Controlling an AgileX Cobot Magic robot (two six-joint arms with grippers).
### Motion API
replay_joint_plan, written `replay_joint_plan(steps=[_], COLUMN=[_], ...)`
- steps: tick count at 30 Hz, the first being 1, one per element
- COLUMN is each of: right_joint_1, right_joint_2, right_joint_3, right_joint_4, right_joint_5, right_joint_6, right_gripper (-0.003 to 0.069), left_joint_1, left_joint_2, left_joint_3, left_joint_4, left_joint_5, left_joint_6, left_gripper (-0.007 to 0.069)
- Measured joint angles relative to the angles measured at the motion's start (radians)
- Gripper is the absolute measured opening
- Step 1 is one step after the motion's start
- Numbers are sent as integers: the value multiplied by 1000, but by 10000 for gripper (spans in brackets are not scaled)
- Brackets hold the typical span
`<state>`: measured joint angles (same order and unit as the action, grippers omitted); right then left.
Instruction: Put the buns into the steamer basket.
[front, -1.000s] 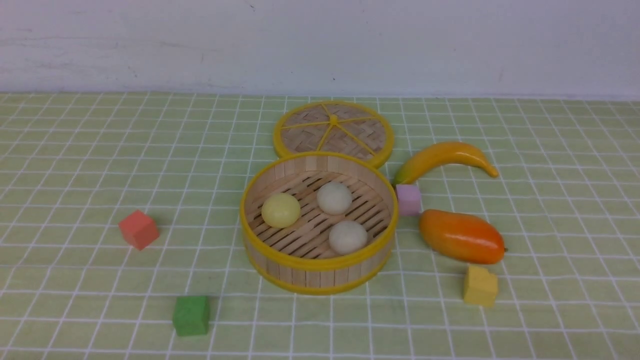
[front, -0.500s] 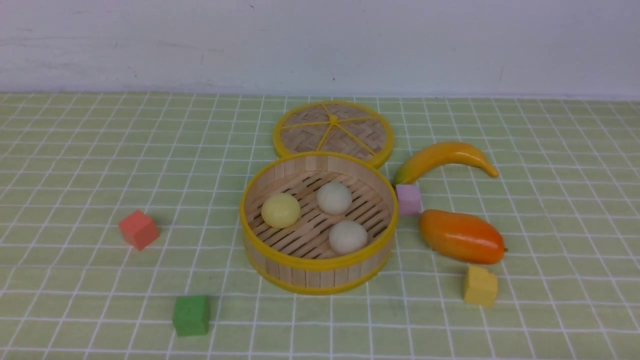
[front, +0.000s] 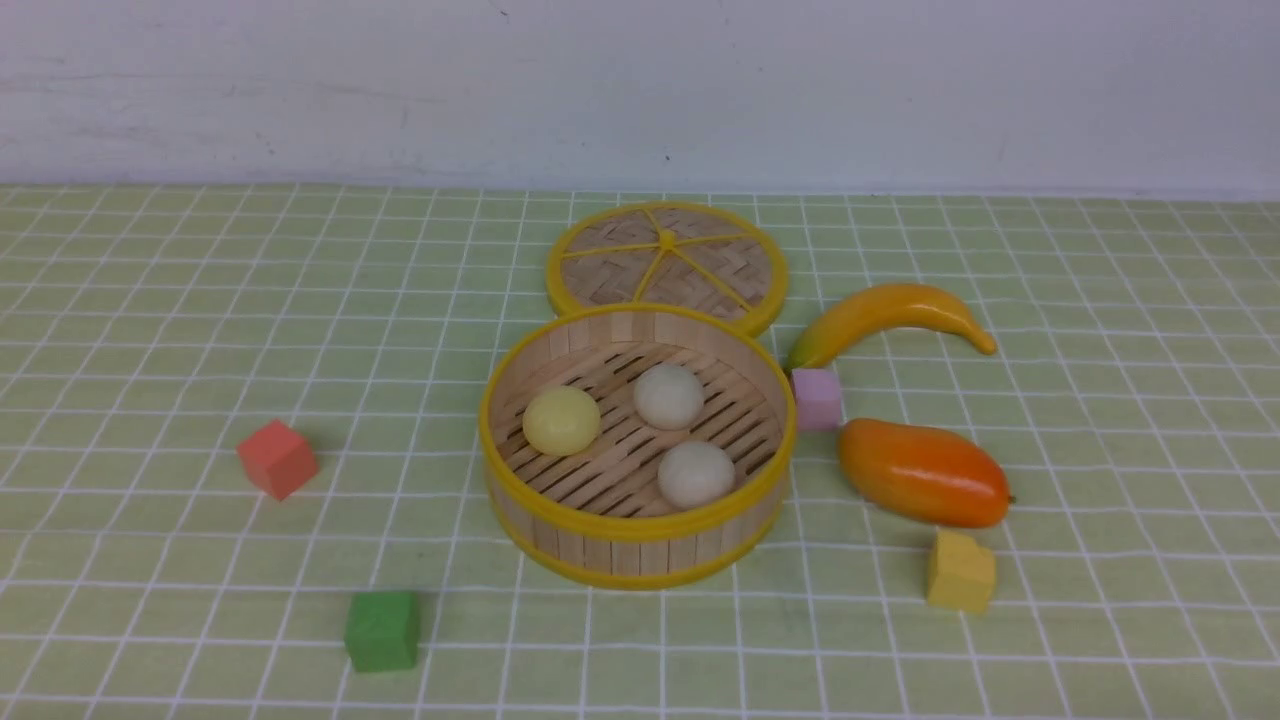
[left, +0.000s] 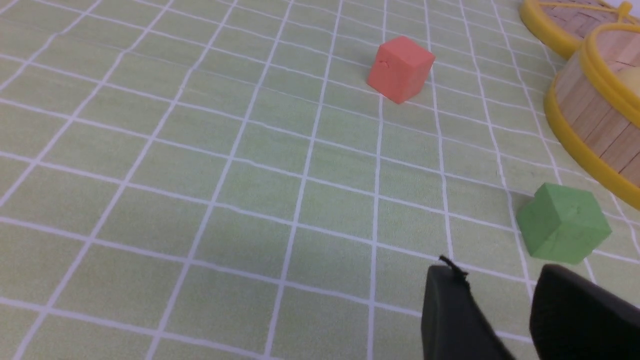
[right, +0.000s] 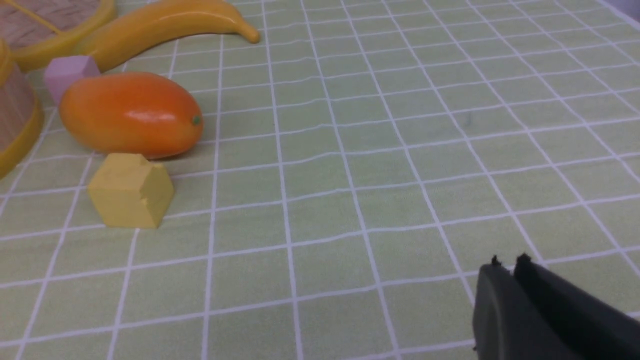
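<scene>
We see the scene evenly and brightly lit, shadows soft and short beneath the red cube (front: 277, 458) and green cube (front: 382, 630). A small highlight glints on the mango (front: 922, 472) and banana (front: 888, 318). In both wrist views the dark gripper fingers (left: 452, 315) sit blurred at the frame edge.

Steamer basket (front: 520, 420) at desk (front: 150, 300) centre. Three buns inside on slatted floor: one left (front: 562, 420), one toward back (front: 669, 396), one toward front right (front: 696, 474), all apart. Lid (front: 667, 262) flat behind basket, partly hidden by back rim. Right of basket: small cube (front: 817, 398) just beside rim, banana (front: 885, 315) behind it, mango (front: 922, 472) in front of it, another cube (front: 960, 571) in front of mango. Left of basket: one cube (front: 277, 458) well apart, another (front: 382, 630) nearer front.
</scene>
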<state>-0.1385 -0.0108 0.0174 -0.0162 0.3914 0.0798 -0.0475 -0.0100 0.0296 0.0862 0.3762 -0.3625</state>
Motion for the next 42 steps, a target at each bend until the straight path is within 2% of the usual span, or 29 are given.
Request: replay_joint_plan(steps=[42], right_joint_1=[0], right_joint_2=[0], right_joint_3=[0], right_joint_4=[-1], right_joint_5=[0], right_joint_6=[0], right_gripper=[95], left_joint_1=[0], left_joint_2=[0], left_joint_3=[0], left_joint_4=[0], left_joint_5=[0], left_joint_6=[0], left_gripper=[238])
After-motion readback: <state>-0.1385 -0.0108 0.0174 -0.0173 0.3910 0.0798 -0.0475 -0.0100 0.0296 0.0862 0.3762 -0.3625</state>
